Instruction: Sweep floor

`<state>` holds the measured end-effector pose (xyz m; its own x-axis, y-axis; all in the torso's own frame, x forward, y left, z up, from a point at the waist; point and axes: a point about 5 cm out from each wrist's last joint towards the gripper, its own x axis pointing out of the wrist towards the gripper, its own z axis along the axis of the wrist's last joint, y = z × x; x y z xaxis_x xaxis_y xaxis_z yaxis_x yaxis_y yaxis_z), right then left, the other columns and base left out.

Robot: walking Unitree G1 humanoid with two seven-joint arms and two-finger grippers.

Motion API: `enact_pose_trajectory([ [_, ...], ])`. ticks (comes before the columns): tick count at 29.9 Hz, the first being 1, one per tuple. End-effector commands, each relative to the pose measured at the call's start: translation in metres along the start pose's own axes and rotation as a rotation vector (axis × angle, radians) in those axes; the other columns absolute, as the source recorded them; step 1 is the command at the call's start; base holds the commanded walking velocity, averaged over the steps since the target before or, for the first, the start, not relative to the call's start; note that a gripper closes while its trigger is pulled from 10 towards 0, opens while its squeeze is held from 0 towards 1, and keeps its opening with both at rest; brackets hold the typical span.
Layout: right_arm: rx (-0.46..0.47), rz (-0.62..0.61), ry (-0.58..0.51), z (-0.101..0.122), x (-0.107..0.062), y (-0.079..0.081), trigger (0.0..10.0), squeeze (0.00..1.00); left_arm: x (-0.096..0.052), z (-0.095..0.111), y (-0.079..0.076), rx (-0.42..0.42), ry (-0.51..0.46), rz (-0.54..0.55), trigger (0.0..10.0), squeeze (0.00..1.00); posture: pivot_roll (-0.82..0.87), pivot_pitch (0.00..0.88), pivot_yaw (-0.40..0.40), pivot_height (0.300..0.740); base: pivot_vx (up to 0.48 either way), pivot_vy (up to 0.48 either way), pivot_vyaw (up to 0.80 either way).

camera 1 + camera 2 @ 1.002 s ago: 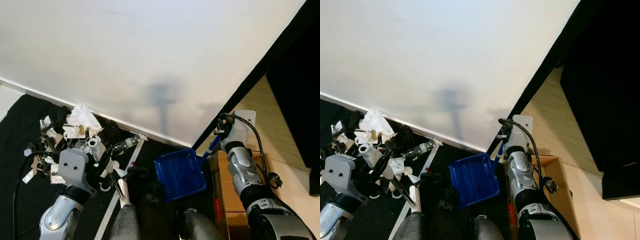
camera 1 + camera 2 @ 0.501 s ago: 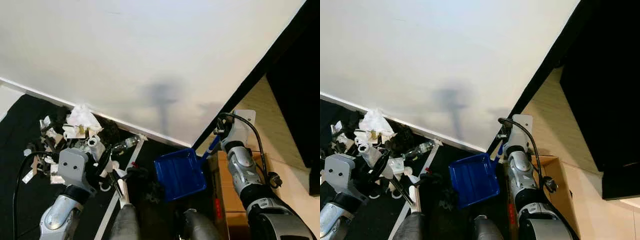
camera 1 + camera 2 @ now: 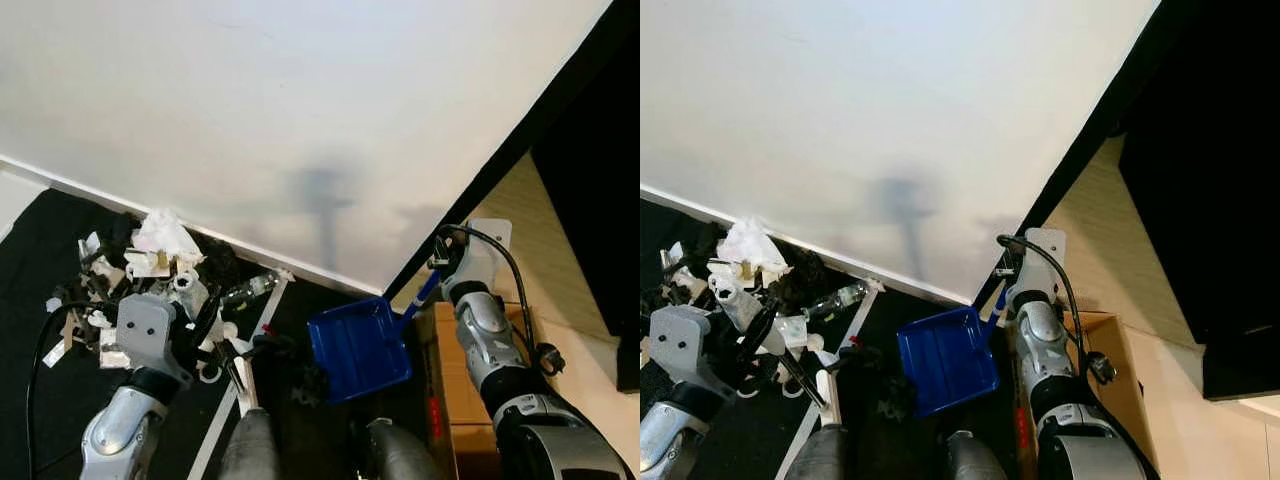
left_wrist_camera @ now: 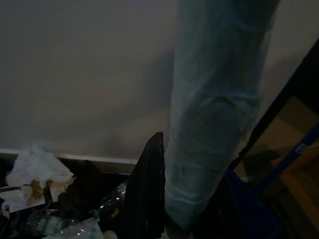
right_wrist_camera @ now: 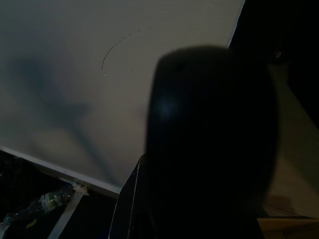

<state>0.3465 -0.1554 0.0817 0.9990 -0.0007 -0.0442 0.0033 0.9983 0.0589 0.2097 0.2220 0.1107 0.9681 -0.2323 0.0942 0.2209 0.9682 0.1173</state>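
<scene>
Litter pile (image 3: 140,265) heaped on black floor mat (image 3: 40,400) at foot of white wall (image 3: 300,120), well left of blue dustpan (image 3: 358,347): crumpled white tissue (image 3: 163,232) on top, paper scraps and dark bits beneath, clear plastic bottle (image 3: 252,286) lying at pile's edge nearest dustpan. Left gripper (image 3: 205,322) well above the floor, over the litter's right side; in left wrist view one black finger (image 4: 147,189) pressed against pale wrapped broom handle (image 4: 214,109), so pinching the handle. Broom's dark shaft runs down to a white end by robot's left leg, a gap away from dustpan. White strip (image 3: 235,390) on floor, running from wall toward the robot, left of dustpan. Dustpan resting open-side-up on dark floor just short of white baseboard (image 3: 250,250), tray ribbed, blue handle (image 3: 425,292) rising from its right corner. Right gripper (image 3: 440,262) at upper end of that handle, beside silver right arm (image 3: 485,340); right wrist view dark and blocked by a black rounded shape (image 5: 212,144), fingers' state cannot be told. Cardboard box (image 3: 445,400) just right of dustpan, under right arm. Black vertical edge (image 3: 500,160) right of wall, beige panel (image 3: 560,260) further right. Robot's two legs (image 3: 320,450) at bottom, nearer than dustpan.
</scene>
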Motion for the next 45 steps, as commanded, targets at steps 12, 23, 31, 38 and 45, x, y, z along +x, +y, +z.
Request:
enact_pose_trajectory([
  [12,0.049,-0.015,0.108,-0.023,-0.008,0.000,10.0,0.00,0.006,-0.007,0.007,0.029,0.024,0.033,10.0,0.00,0.33,0.206,-0.091,0.740,0.000,0.000,0.00],
  [23,0.053,-0.020,0.091,-0.016,-0.003,-0.001,10.0,0.00,0.011,-0.013,0.003,0.016,0.033,0.043,10.0,0.00,0.33,0.199,-0.090,0.740,0.000,0.000,0.00],
  [31,0.044,-0.035,0.083,-0.015,-0.003,-0.008,10.0,0.00,-0.002,-0.015,0.013,0.096,0.087,0.005,10.0,0.00,0.31,0.197,-0.087,0.740,0.000,0.000,0.00],
  [38,0.038,-0.037,0.088,-0.017,-0.005,-0.009,10.0,0.00,0.010,-0.027,-0.001,0.043,0.093,-0.025,10.0,0.00,0.30,0.192,-0.093,0.740,0.000,0.000,0.00],
  [45,0.029,-0.018,0.091,-0.015,-0.003,-0.007,10.0,0.00,0.031,-0.032,-0.022,-0.019,0.060,-0.035,10.0,0.00,0.27,0.186,-0.116,0.740,0.000,0.000,0.00],
])
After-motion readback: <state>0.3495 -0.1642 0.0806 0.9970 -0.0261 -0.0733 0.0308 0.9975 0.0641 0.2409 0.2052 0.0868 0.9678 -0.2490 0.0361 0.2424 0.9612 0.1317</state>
